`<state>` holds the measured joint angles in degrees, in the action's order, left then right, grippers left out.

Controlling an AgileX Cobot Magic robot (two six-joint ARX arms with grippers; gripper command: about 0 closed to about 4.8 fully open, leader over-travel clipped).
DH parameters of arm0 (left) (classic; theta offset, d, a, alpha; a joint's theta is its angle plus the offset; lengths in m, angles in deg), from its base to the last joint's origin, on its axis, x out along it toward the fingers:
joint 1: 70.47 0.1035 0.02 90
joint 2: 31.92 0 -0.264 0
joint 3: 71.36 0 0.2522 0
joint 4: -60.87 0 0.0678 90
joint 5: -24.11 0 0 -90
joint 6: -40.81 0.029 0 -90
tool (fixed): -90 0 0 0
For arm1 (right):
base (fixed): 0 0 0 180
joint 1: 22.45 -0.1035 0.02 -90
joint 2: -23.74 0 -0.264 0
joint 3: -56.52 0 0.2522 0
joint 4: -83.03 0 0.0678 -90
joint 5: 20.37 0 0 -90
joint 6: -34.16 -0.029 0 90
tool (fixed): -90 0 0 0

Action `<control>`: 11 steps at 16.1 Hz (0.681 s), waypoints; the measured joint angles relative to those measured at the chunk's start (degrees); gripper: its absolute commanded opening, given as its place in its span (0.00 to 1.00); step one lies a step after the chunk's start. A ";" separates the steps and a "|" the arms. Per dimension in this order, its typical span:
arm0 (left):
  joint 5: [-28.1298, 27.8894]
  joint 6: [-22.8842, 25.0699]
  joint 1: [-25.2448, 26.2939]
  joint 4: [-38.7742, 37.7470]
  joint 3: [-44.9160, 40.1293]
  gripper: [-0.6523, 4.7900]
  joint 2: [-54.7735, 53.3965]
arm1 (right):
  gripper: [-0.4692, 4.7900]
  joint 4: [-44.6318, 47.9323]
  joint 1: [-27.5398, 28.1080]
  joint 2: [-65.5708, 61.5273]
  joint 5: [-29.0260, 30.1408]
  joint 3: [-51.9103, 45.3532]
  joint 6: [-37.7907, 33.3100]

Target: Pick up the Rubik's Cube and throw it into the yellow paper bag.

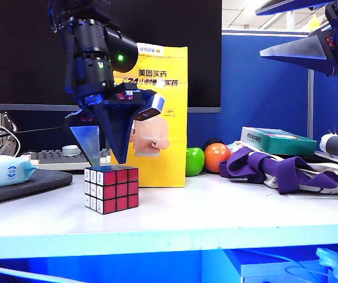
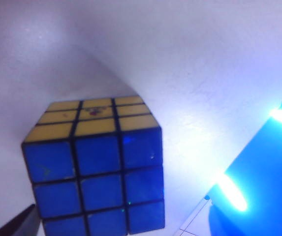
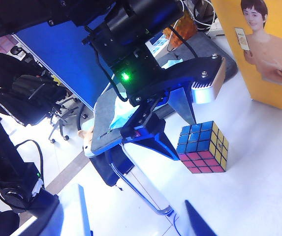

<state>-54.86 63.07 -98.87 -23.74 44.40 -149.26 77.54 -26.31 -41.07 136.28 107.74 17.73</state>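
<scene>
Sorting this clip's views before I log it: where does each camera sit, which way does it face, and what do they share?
Exterior view: low at the table's front edge, facing the yellow paper bag; shows the open left gripper just above the black-edged Rubik's Cube, the right gripper raised top right.
Left wrist view: looks down at the cube's blue and yellow faces; both fingertips show.
Right wrist view: high, looks across at the left gripper, cube and bag; own fingertip shows.
All share the cube.
</scene>
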 measured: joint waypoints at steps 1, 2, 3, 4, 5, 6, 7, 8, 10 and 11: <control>-0.07 0.00 -0.09 0.13 0.00 1.00 0.00 | 0.69 0.00 0.00 0.00 0.00 0.00 0.02; -0.24 -0.02 -0.09 0.13 0.15 1.00 0.00 | 0.69 0.00 0.00 0.00 0.00 0.00 0.00; -1.20 0.00 -0.09 -0.17 1.53 1.00 -0.15 | 0.69 0.00 0.00 0.00 0.00 0.00 0.00; -1.25 -0.02 -0.04 -0.61 3.34 1.00 -0.22 | 0.69 0.02 0.00 0.00 0.00 0.00 0.00; -1.40 -0.07 -0.04 -1.46 6.51 1.00 -0.22 | 0.69 0.07 0.00 0.00 0.00 0.00 0.00; -1.40 -0.46 -0.20 -2.36 9.25 1.00 -0.17 | 0.69 0.33 0.00 0.00 0.00 0.00 0.00; -1.40 -1.53 -0.63 -3.72 13.07 1.00 0.09 | 0.69 0.66 0.00 0.00 0.00 0.00 0.00; -1.42 -2.73 -1.22 -5.07 16.13 1.00 0.66 | 0.69 1.36 0.02 0.00 0.00 0.00 -0.07; -1.57 -4.35 -1.77 -5.68 20.17 1.00 2.89 | 0.69 3.13 0.02 0.00 0.11 0.00 -0.87; -2.16 -5.09 -2.19 -5.46 21.86 1.00 4.76 | 0.69 5.03 0.07 0.00 0.61 0.00 -2.43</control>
<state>-57.02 57.98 -101.06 -29.21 66.25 -144.49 82.57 -26.24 -41.07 136.89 107.74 15.30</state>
